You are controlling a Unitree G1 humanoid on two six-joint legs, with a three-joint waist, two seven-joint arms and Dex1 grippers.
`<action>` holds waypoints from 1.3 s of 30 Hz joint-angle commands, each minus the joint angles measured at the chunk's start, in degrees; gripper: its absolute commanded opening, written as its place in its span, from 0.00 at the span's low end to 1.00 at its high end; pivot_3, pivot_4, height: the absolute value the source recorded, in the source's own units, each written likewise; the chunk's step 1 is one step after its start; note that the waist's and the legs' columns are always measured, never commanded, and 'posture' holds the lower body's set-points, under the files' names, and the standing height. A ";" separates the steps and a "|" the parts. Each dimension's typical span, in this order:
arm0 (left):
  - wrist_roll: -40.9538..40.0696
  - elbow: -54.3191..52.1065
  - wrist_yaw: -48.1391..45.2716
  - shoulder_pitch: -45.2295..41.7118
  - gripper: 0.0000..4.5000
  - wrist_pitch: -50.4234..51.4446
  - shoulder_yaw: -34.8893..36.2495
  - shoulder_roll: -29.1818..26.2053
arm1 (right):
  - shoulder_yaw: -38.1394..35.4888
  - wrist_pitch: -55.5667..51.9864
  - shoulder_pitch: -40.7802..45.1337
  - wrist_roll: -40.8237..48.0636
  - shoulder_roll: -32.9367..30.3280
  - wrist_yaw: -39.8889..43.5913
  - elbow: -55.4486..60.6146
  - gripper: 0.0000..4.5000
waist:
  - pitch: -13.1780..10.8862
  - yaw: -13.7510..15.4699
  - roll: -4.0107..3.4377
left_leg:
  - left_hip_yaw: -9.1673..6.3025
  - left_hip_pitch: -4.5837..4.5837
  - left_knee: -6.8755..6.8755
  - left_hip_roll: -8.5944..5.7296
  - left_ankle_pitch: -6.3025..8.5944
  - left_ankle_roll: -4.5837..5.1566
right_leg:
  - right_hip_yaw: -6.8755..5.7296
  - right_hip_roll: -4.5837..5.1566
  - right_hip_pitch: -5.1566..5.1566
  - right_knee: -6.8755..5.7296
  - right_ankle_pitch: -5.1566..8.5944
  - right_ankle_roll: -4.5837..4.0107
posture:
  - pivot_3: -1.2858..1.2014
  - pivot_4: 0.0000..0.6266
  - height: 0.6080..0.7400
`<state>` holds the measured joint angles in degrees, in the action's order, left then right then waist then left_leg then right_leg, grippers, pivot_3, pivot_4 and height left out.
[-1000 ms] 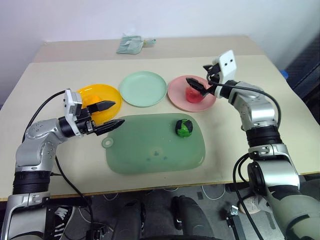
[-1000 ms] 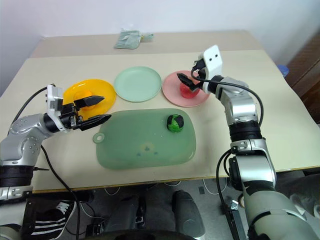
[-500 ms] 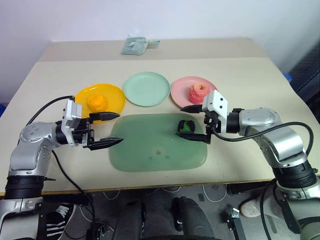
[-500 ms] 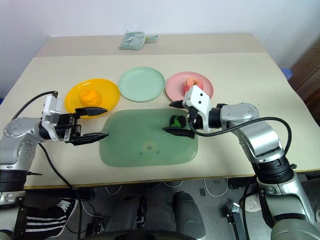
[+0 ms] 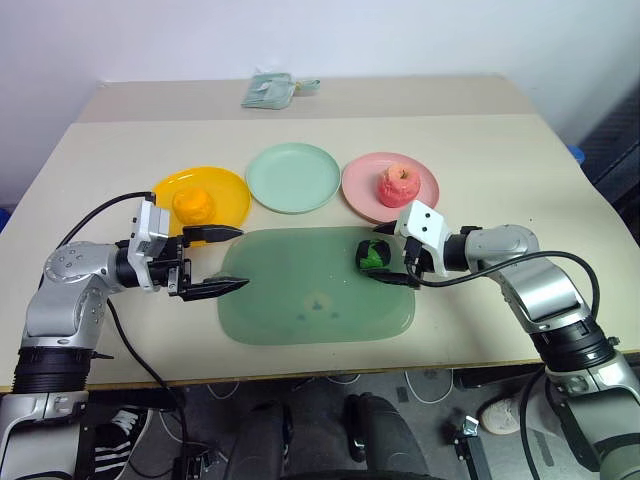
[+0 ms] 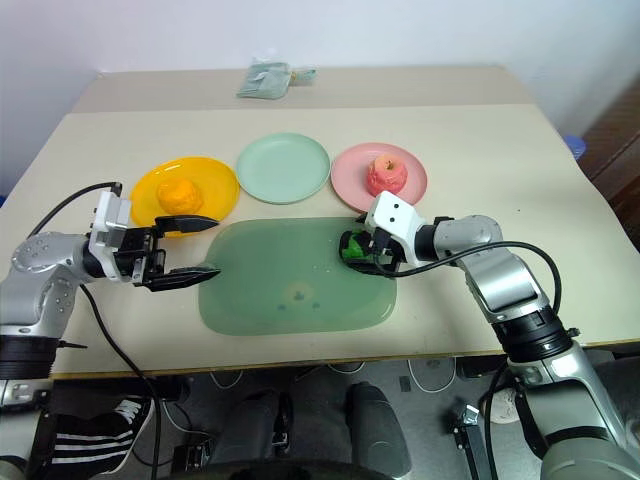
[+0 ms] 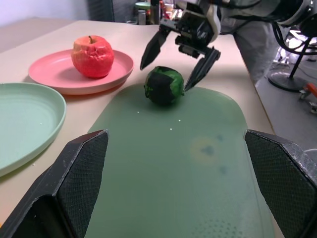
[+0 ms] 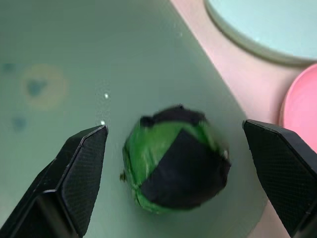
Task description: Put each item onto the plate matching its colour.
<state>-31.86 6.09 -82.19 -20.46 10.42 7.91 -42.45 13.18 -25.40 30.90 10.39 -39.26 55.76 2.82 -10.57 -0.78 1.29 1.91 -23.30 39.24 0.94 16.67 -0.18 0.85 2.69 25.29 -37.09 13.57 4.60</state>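
Note:
The dark green-and-black ball (image 5: 373,254) lies on the right end of the translucent green board (image 5: 300,300). My right gripper (image 5: 374,259) is open, with one finger on each side of the ball (image 8: 176,158) and a gap to it on both sides. The round orange fruit (image 5: 193,204) rests on the orange-yellow plate (image 5: 228,200). On the pink plate (image 5: 360,185) stands the pink-red apple (image 5: 397,184). The mint green plate (image 5: 292,177) holds nothing. My left gripper (image 5: 240,258) is open at the board's left end, pointing right along it.
A small pale green cloth bundle (image 5: 270,90) lies at the far edge of the table. The three plates stand in a row just behind the board. The table's front edge runs close below the board.
My right gripper has come down and back from above the apple on the pink plate to straddle the ball on the board. The left gripper has moved a little toward the table's front edge.

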 commanded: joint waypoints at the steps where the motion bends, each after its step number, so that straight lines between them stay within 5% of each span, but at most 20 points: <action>1: -0.34 -1.48 0.18 -0.61 1.00 -0.27 0.65 -0.46 | 0.10 2.00 0.70 -1.45 0.26 0.13 -0.46 0.99 | 0.00 0.02 0.00 | 0.00 0.00 0.00 0.00 0.00 0.00 | 0.00 0.00 0.00 0.00 0.00 0.00 | 0.52 0.24 0.96; 6: -0.37 -1.59 0.61 -1.06 1.00 -0.01 0.63 -0.39 | 0.71 1.61 0.01 -2.26 0.31 1.20 -0.92 0.99 | 0.00 0.01 0.00 | 0.00 0.00 0.00 0.00 0.00 0.00 | 0.00 0.00 0.00 -0.01 0.00 0.00 | 0.52 0.24 0.96; 9: -0.30 -1.09 0.82 -1.34 1.00 -0.06 0.55 -0.18 | 0.30 0.68 -0.14 -1.73 0.52 1.57 -0.60 0.80 | 0.00 0.02 0.00 | -0.01 0.00 0.00 0.00 0.00 0.00 | 0.00 0.00 0.00 -0.02 0.00 0.00 | 0.52 0.24 0.96; 12: -0.19 -0.93 1.02 -1.74 1.00 -0.10 0.33 0.01 | 0.57 1.14 -0.75 -2.24 -0.06 2.03 0.66 0.49 | 0.01 0.02 0.01 | 0.00 0.01 0.00 0.00 0.00 0.00 | 0.00 0.00 -0.02 -0.01 0.00 0.00 | 0.52 0.24 0.96; 22: 1.20 5.44 10.19 -4.79 1.00 -1.15 3.78 2.17 | -7.41 -7.01 8.41 6.39 8.65 -4.99 3.77 0.49 | 0.01 -0.04 0.01 | -0.05 0.02 0.02 0.01 -0.01 -0.02 | -0.01 -0.02 0.00 -0.09 -0.01 0.01 | 0.52 0.24 0.96; 35: 5.98 6.84 21.57 -3.45 1.00 -3.55 4.24 5.63 | -0.21 24.34 36.66 -13.41 29.72 -26.56 -52.18 0.49 | 0.01 -0.51 0.01 | 0.03 -0.04 -0.07 0.00 -0.07 -0.12 | -0.02 0.09 0.13 -0.13 -0.03 0.01 | 0.52 0.24 0.96; 39: 7.43 6.31 23.71 -2.16 1.00 -5.08 4.66 5.26 | -3.32 27.89 41.41 -12.74 34.53 -31.29 -64.17 0.49 | 0.01 -0.58 0.01 | 0.03 -0.05 -0.10 -0.02 -0.07 -0.13 | -0.02 0.16 0.13 -0.11 -0.03 0.01 | 0.52 0.24 0.96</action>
<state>-24.58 14.52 -59.43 -22.59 6.44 11.10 -36.62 12.07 0.30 69.67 -2.69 -6.33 26.53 -58.66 -10.56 -1.36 1.30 1.94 -23.35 39.14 0.92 16.60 -0.33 0.84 2.87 25.42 -37.21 13.54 4.61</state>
